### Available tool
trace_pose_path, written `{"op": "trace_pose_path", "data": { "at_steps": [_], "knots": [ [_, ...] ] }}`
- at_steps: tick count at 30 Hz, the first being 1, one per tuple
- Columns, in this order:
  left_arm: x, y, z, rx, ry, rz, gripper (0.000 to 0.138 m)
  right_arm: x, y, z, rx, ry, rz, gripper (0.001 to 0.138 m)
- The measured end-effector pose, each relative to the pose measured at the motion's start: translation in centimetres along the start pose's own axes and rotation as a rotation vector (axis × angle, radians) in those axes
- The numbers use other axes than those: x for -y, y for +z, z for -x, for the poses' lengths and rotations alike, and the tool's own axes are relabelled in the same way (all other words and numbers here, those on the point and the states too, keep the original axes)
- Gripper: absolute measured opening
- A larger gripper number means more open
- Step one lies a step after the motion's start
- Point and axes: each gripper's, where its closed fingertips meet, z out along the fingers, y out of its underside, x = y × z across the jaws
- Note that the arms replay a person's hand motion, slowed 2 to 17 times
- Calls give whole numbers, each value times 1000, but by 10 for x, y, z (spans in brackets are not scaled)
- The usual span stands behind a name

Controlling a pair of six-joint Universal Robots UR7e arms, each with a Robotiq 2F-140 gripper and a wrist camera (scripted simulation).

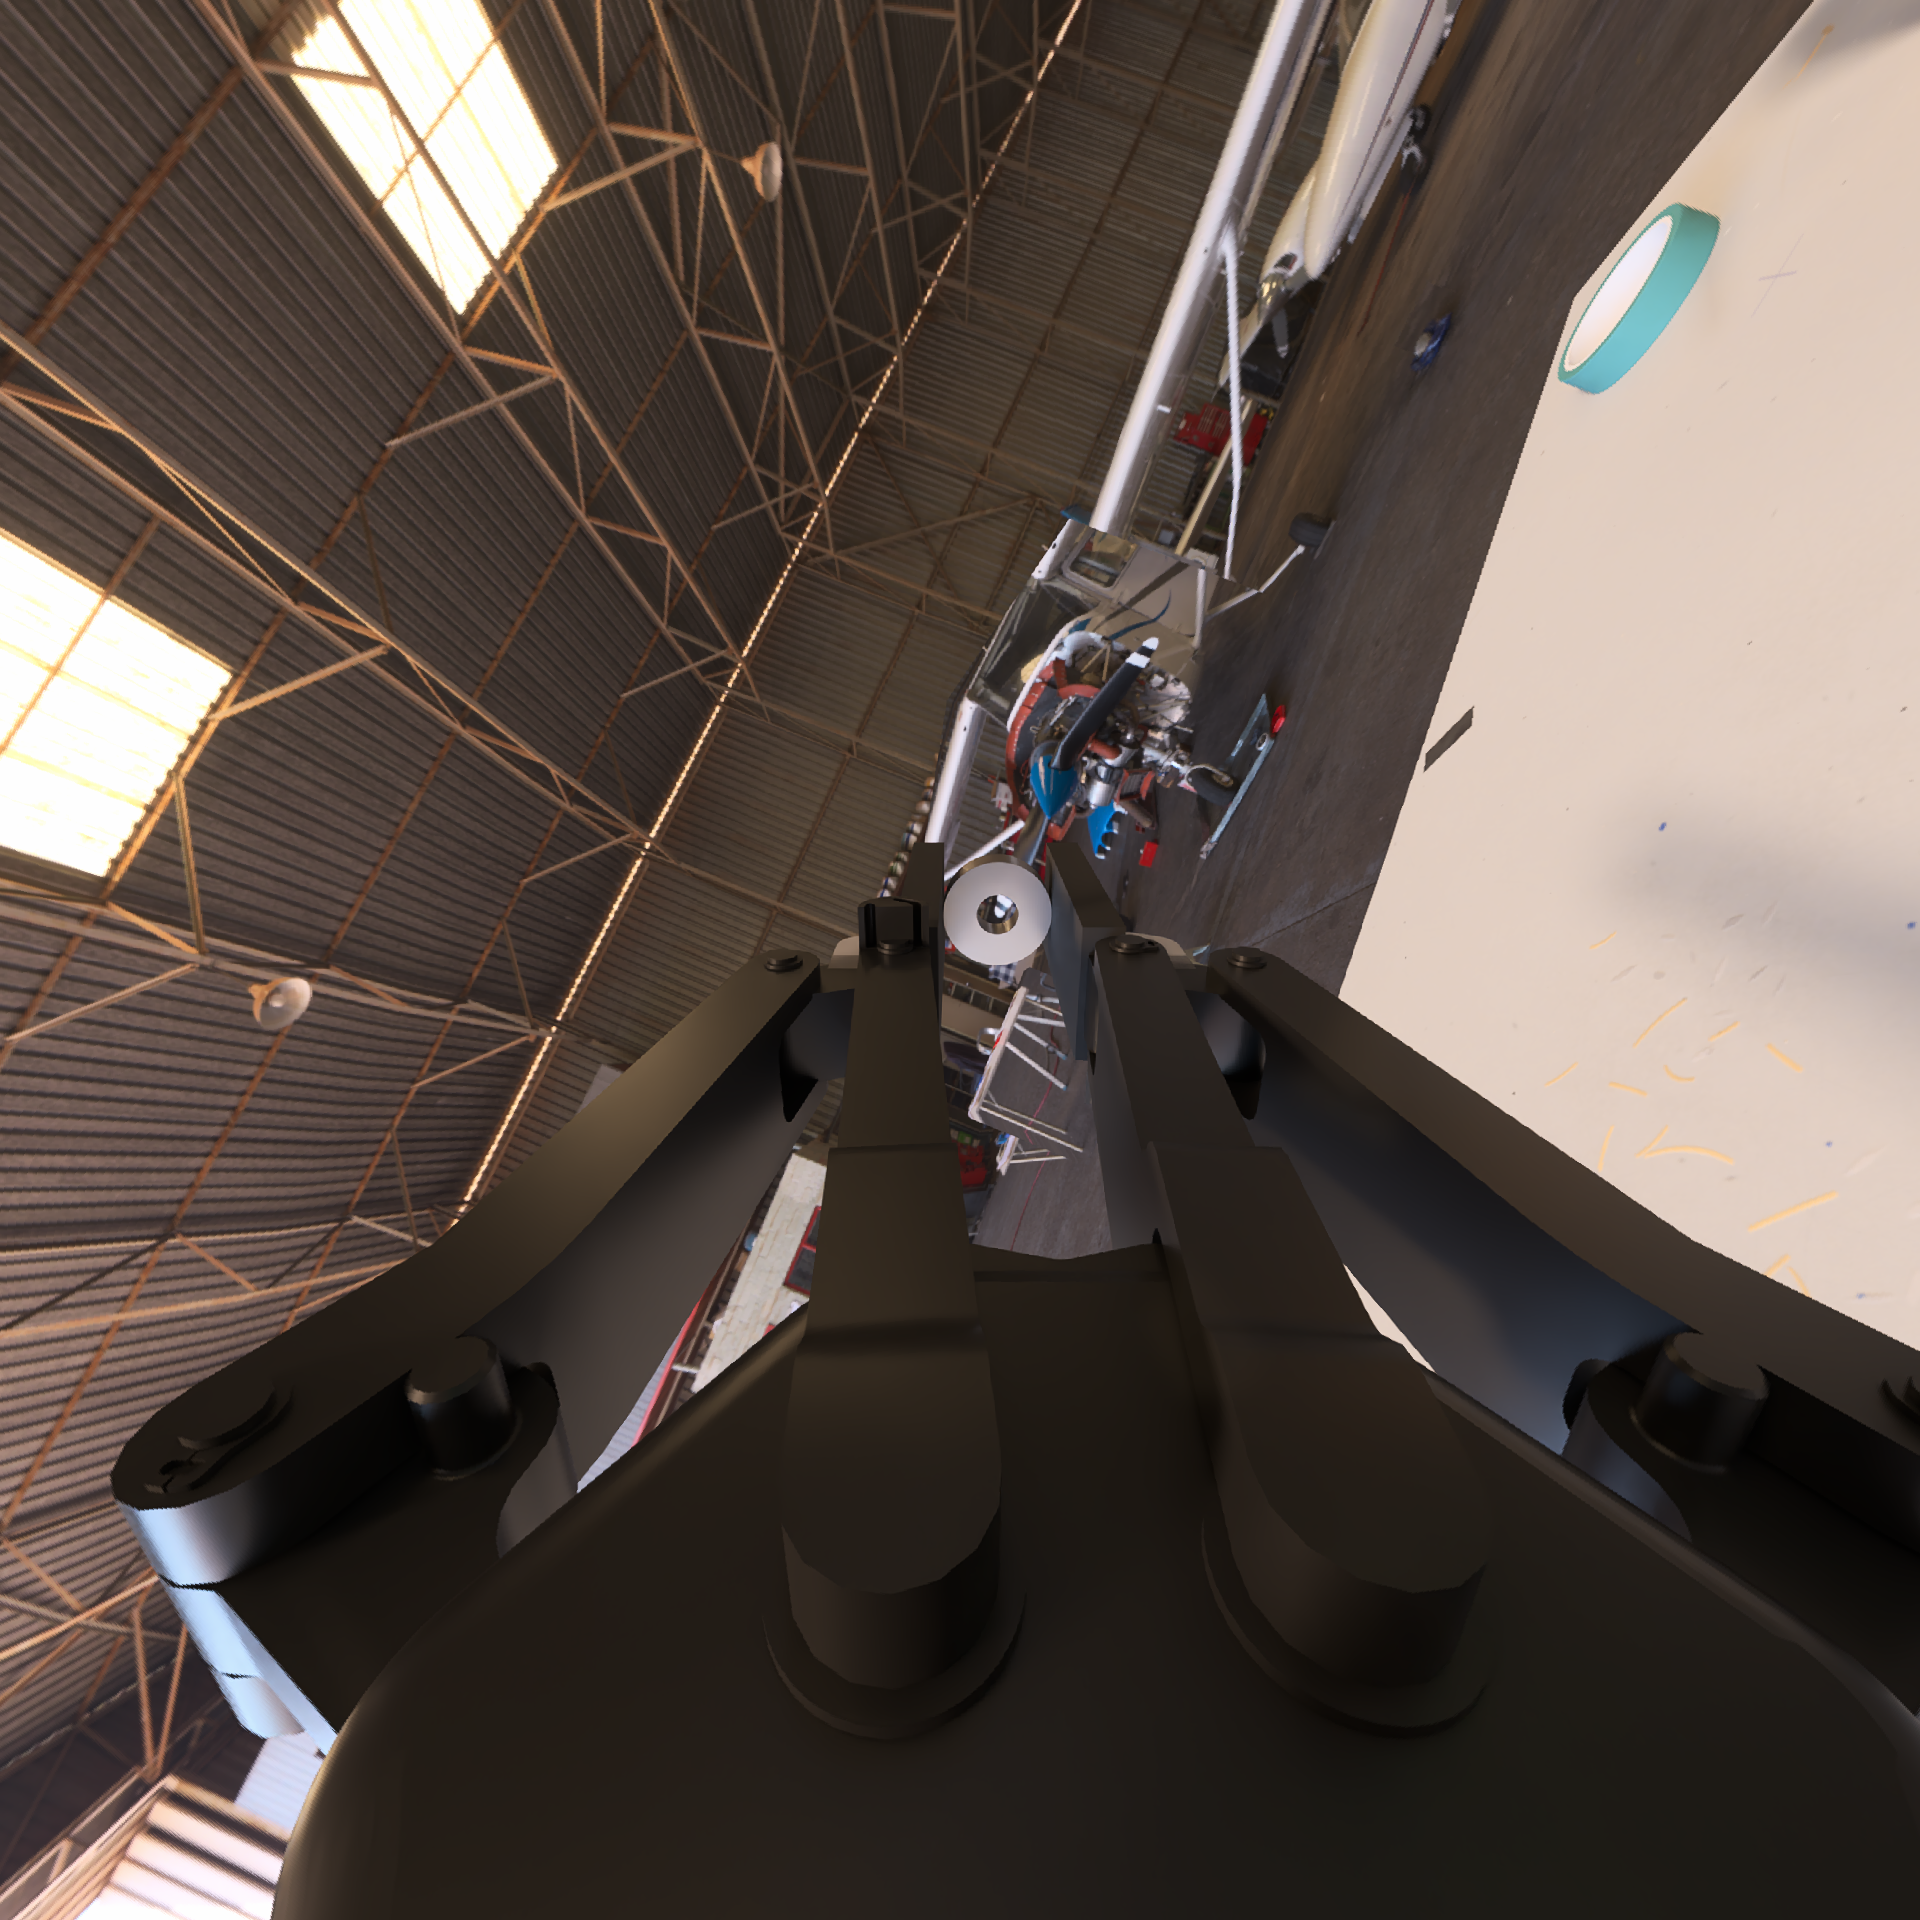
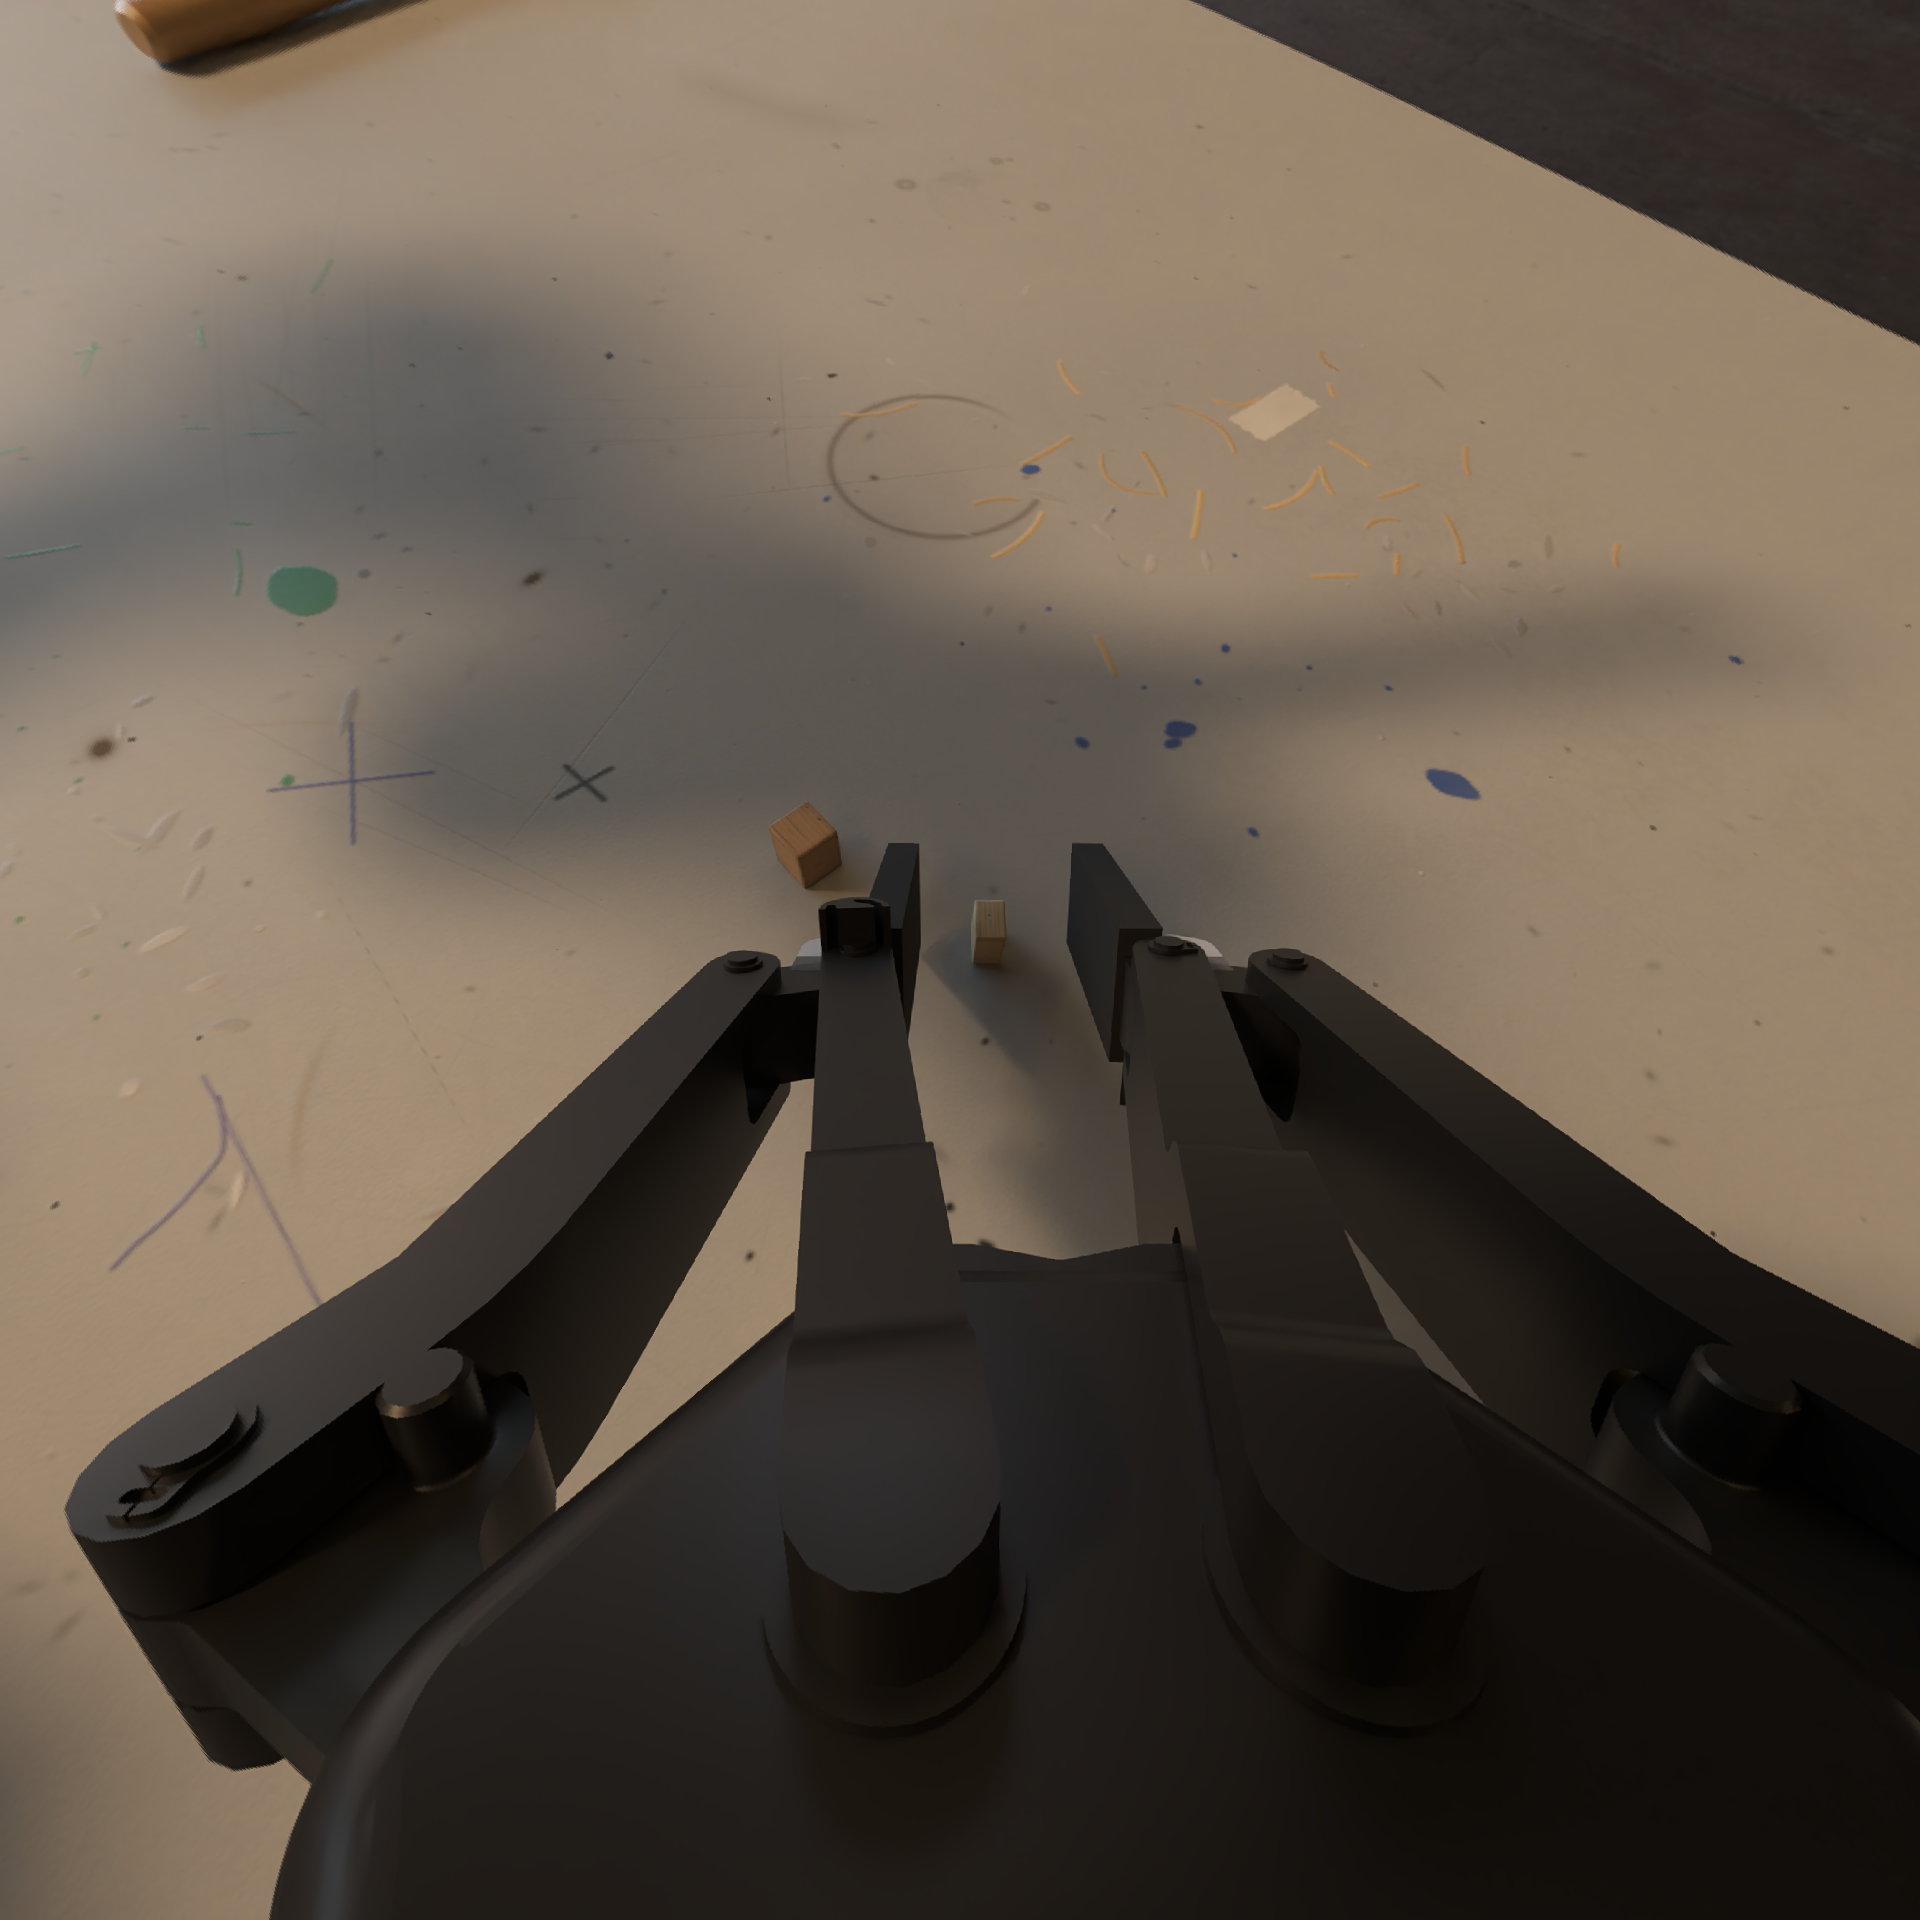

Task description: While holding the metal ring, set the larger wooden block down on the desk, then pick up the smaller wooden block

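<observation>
The right gripper [image 2: 992, 904], spread narrowly, brackets the smaller block [image 2: 988, 932]; the larger block [image 2: 805, 843], just outside, could be knocked. The ring [image 1: 996, 913] is pinched by the left gripper [image 1: 1000, 906].

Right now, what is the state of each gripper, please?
Left gripper: closed on the metal ring.
Right gripper: open, holding nothing; the smaller wooden block lies on the desk between its fingers.
</observation>
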Motion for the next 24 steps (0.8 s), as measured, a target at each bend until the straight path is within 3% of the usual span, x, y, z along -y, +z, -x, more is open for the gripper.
{"op": "trace_pose_path", "data": {
  "at_steps": [8, 24],
  "knots": [
    [4, -1, 1, 1, -5, -12, 26, -6, 4, 0, -35, 1, 44, 29],
    [7, -5, 5, 9, -18, -26, 26, -4, 8, 7, 54, 24, 34, 9]
  ]
}}
